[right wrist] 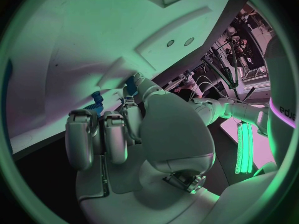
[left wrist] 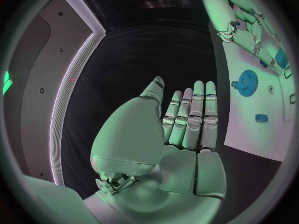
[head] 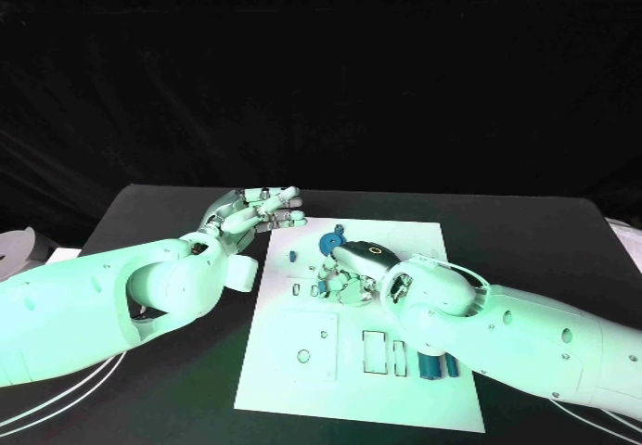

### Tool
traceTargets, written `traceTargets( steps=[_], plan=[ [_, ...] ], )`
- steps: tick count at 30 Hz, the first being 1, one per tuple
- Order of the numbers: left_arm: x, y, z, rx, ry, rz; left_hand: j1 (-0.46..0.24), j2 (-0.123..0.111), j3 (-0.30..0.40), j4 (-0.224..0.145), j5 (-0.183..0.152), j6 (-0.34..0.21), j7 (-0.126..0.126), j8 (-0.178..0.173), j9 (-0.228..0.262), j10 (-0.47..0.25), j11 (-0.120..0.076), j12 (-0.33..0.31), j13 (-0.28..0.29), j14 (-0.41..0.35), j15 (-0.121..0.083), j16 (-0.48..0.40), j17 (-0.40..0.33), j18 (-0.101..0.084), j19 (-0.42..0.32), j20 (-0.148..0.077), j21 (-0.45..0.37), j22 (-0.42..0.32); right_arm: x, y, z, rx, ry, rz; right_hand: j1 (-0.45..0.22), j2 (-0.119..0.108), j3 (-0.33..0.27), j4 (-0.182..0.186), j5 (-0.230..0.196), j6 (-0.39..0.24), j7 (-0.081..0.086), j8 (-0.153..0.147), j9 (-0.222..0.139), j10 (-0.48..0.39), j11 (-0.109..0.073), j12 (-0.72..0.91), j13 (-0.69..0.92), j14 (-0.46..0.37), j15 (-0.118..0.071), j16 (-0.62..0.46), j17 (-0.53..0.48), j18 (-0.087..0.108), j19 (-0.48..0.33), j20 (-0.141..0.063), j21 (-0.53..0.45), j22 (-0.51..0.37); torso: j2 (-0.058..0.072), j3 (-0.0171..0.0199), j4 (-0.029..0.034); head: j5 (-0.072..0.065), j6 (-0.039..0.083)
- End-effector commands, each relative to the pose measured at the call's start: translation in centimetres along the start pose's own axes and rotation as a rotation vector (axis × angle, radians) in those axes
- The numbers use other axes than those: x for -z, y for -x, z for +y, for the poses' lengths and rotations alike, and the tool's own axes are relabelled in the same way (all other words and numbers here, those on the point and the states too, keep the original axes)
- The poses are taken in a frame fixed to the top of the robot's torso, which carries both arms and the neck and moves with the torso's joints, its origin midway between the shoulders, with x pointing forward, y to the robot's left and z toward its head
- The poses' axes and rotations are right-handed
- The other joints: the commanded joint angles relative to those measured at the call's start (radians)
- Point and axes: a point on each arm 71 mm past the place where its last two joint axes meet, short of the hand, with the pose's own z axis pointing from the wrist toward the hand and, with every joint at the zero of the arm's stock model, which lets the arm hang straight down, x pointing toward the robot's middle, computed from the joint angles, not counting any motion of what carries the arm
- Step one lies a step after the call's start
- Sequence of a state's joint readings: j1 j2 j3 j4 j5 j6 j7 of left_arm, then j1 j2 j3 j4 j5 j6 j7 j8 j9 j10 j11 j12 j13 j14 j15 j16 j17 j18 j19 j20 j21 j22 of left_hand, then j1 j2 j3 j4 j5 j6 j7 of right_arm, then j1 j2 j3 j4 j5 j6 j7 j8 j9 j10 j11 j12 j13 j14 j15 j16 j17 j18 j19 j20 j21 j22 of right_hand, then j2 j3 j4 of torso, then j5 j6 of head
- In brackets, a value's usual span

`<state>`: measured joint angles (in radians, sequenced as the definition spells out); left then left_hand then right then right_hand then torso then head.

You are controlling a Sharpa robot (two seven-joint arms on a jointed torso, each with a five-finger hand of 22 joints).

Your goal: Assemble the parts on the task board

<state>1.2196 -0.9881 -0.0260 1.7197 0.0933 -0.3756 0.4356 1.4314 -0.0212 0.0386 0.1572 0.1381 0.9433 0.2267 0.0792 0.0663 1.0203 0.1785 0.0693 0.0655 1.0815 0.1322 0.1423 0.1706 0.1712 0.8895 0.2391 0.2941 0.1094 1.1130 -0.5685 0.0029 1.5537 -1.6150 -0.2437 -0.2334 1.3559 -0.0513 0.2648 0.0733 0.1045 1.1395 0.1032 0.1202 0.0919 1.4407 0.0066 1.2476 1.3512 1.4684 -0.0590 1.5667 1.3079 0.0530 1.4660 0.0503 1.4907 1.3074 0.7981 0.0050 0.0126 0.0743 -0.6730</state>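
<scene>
The white task board (head: 351, 375) lies in the middle of the black table. A blue gear (head: 330, 243) stands on its far part, and the left wrist view shows the gear (left wrist: 247, 82) beside a small blue part (left wrist: 261, 118). My right hand (head: 351, 274) is bent down over the board just in front of the gear. Its curled fingertips (right wrist: 82, 119) and thumb close round a small blue part (right wrist: 96, 98) above the board. My left hand (head: 254, 215) hovers at the board's far left corner with straight fingers (left wrist: 198, 115), holding nothing.
Two long blue parts (head: 436, 364) lie on the board's near right, beside several slot-shaped cut-outs (head: 378, 353). A white object (head: 19, 245) sits at the table's left edge. Bare black table (head: 535, 241) lies to the right.
</scene>
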Motion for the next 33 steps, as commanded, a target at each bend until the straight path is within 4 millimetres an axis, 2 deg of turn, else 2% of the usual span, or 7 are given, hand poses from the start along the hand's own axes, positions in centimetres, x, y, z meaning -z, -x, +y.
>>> traceTargets(
  steps=[1,18,24,33],
  plan=[
    [-0.01,-0.23,-0.1,0.011,-0.009,0.019,0.003,0.008,-0.001,-0.005,-0.003,0.007,0.001,-0.007,0.0,-0.005,0.001,-0.004,0.0,0.0,0.002,-0.005,0.001,0.012,0.002,0.005,-0.003,-0.001,0.25,-1.18,-0.61,0.038,-0.047,0.079,-0.016,-0.004,-0.01,0.003,0.008,0.022,-0.019,0.011,0.011,-0.006,-0.003,-0.014,-0.007,0.1,-0.005,-0.001,0.255,-0.015,0.027,-0.008,-0.007,0.087,0.0,-0.0002,0.0004,-0.001,-0.001],
    [0.0,-0.22,-0.1,0.011,-0.009,0.02,0.003,0.008,-0.001,-0.005,-0.003,0.007,0.001,-0.007,0.0,-0.005,0.001,-0.004,0.0,0.0,0.002,-0.005,0.001,0.012,0.002,0.005,-0.003,-0.001,0.35,-0.96,-0.81,0.052,-0.075,0.045,-0.057,-0.039,-0.026,0.019,0.012,-0.028,0.003,-0.019,0.0,-0.035,0.014,-0.071,-0.041,0.099,0.009,-0.004,0.251,-0.012,0.021,0.003,-0.015,0.074,0.0,-0.0003,0.001,0.0,-0.002],
    [0.01,-0.21,-0.09,0.011,-0.008,0.02,0.003,0.008,-0.001,-0.005,-0.003,0.007,0.001,-0.007,0.0,-0.005,0.001,-0.004,0.0,0.0,0.002,-0.005,0.001,0.012,0.002,0.005,-0.003,-0.001,0.33,-0.88,-0.73,0.048,-0.071,0.032,-0.076,-0.06,-0.038,0.03,-0.002,-0.049,0.013,-0.032,-0.004,-0.049,0.023,-0.098,-0.059,0.098,0.017,-0.006,0.247,-0.01,0.018,0.01,-0.02,0.066,0.0,-0.0004,0.0001,0.0,-0.001],
    [0.02,-0.23,-0.09,0.012,-0.007,0.021,0.003,0.008,-0.001,-0.005,-0.003,0.007,0.001,-0.007,0.0,-0.005,0.001,-0.004,0.0,0.0,0.002,-0.005,0.001,0.012,0.002,0.005,-0.003,-0.001,0.29,-0.82,-0.63,0.043,-0.069,0.021,-0.095,-0.076,-0.056,0.048,0.002,-0.061,0.016,-0.038,-0.006,-0.059,0.028,-0.118,-0.073,0.098,0.021,-0.008,0.244,-0.009,0.015,0.016,-0.024,0.06,0.0,-0.0004,0.0009,-0.002,0.0]
  ],
)
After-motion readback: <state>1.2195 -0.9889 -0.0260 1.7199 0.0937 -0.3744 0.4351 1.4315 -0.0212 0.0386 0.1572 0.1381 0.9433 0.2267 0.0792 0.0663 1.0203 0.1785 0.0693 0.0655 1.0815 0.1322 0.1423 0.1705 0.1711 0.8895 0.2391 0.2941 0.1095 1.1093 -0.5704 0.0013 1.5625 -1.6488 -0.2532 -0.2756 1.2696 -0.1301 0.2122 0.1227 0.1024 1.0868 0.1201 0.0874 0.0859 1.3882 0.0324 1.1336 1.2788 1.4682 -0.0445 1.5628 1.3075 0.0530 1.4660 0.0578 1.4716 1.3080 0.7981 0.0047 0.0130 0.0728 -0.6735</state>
